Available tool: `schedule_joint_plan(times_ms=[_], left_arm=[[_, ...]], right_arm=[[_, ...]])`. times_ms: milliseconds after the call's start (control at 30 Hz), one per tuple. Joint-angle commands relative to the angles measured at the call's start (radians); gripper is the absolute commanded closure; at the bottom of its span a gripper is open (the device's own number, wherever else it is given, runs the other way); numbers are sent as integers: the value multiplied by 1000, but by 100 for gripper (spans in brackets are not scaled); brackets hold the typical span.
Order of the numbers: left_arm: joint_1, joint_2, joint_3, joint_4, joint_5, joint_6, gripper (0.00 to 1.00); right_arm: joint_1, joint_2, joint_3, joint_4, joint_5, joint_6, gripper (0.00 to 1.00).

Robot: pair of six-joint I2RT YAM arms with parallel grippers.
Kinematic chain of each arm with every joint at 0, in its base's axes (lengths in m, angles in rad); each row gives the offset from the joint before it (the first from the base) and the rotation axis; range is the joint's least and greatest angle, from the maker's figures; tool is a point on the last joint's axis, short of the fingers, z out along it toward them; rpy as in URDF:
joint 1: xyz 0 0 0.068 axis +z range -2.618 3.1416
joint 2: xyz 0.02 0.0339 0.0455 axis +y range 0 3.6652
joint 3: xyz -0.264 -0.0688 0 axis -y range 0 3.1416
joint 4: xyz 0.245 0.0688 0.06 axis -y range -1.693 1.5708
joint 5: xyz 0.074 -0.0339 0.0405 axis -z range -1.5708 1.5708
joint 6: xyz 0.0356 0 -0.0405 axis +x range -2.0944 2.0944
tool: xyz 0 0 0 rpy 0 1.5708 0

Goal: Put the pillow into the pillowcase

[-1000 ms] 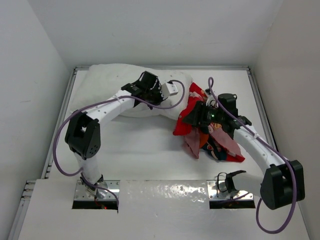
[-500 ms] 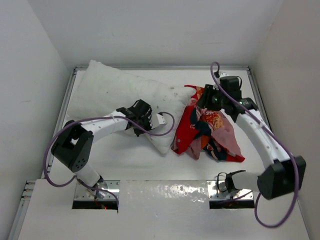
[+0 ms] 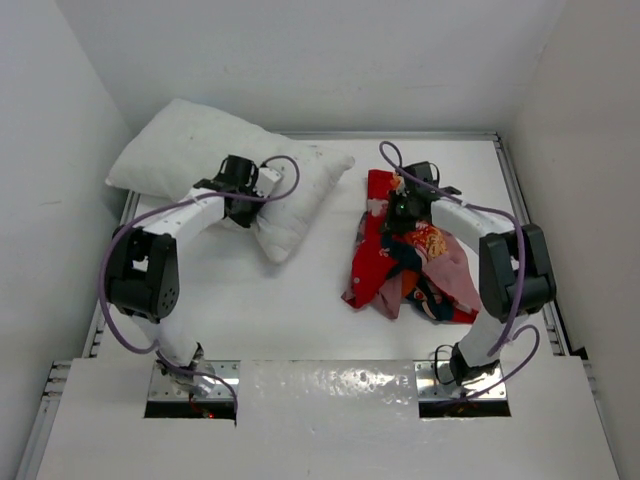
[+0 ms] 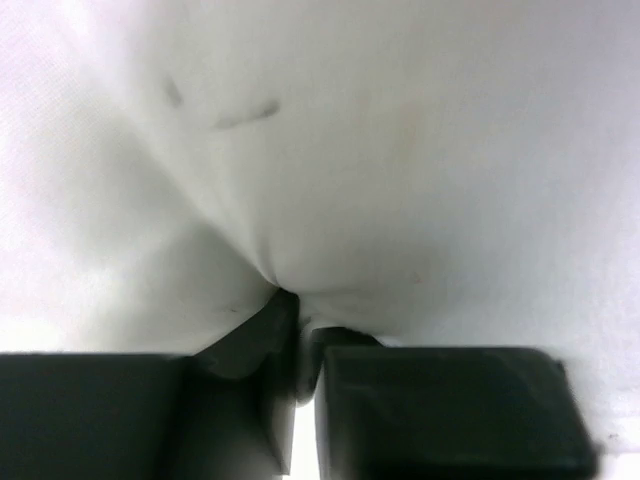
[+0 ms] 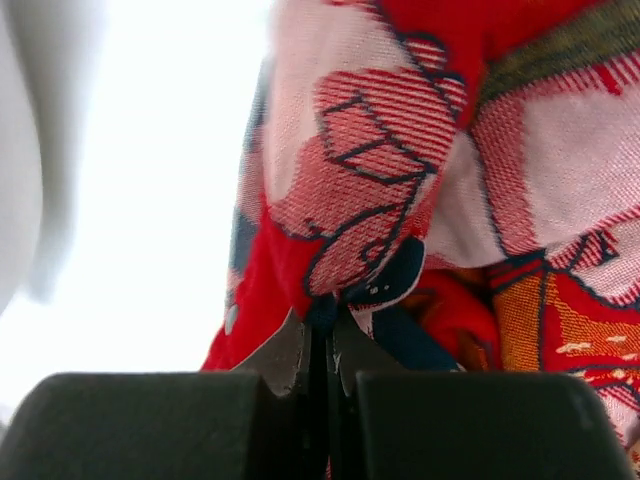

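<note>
Left side of the table: my left gripper is closed tight on a pinch of the pillow. The white cloth puckers into a fold right at my fingertips and swells away ahead of them, filling the wrist view, with a few faint dark specks above the pinch. Seen from overhead, the plump bulk spreads to both sides of my fingers, and its left corner lies out over the table's side rail.

Bare tabletop lies between the two soft things — they nearly meet at the far side.

Right side: my right gripper is closed on the pillowcase, the jaws meeting on a small nip of red cloth with a dark teal patch just at the tips. Ahead of my fingers the fabric shows pale pink striped print outlined in dark lines, with orange to the right. From overhead, my fingers bite the left-middle of the case, and the rest lies crumpled both beyond them and back toward the arm bases — red outside, pink inside turned up in places.
</note>
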Motion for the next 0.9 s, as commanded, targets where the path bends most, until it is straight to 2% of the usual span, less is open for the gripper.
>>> schedule_joint_plan(times_ms=[0, 33, 67, 100, 167, 233, 267, 300, 333, 367, 400, 433, 500, 533, 600, 633, 767, 867], left_arm=[[34, 40, 134, -104, 64, 15, 76], [31, 41, 163, -125, 127, 24, 65], [27, 35, 219, -145, 241, 35, 57], [22, 33, 249, -168, 284, 35, 47], [-13, 33, 339, -204, 394, 39, 43], [-73, 31, 398, -224, 443, 43, 43], [-100, 44, 456, -257, 495, 53, 46], [-157, 54, 485, -274, 521, 58, 50], [-185, 65, 502, -285, 548, 46, 57], [-231, 82, 524, -291, 618, 24, 68], [-245, 90, 524, -290, 667, 24, 72], [-257, 99, 507, -262, 771, -2, 73], [-282, 107, 487, -213, 844, -49, 69], [-286, 117, 469, -151, 886, -109, 61], [-303, 122, 449, -66, 884, -175, 52], [-308, 126, 430, 10, 832, -216, 43], [-309, 163, 471, 57, 655, -241, 34], [-303, 182, 507, 78, 702, -257, 30]], right_arm=[[-18, -121, 11, 83, -113, -117, 100], [-28, -196, -9, 104, -253, -139, 100], [-53, -238, -44, 117, -328, -172, 100], [-68, -276, -61, 140, -403, -179, 100], [-122, -396, -127, 231, -584, -121, 100], [-146, -505, -188, 346, -650, -47, 100], [-156, -533, -239, 465, -702, 0, 100], [-156, -554, -253, 501, -712, 24, 100], [-157, -568, -259, 528, -717, 39, 100], [-159, -580, -257, 564, -730, 67, 100], [-159, -582, -254, 580, -730, 84, 100], [-159, -582, -253, 618, -732, 114, 100], [-159, -582, -253, 652, -735, 136, 100], [-159, -582, -256, 686, -737, 160, 100], [-159, -580, -257, 704, -740, 174, 100], [-159, -580, -254, 707, -743, 180, 100], [-157, -602, -244, 620, -755, 145, 100], [-159, -616, -239, 493, -740, 56, 100]])
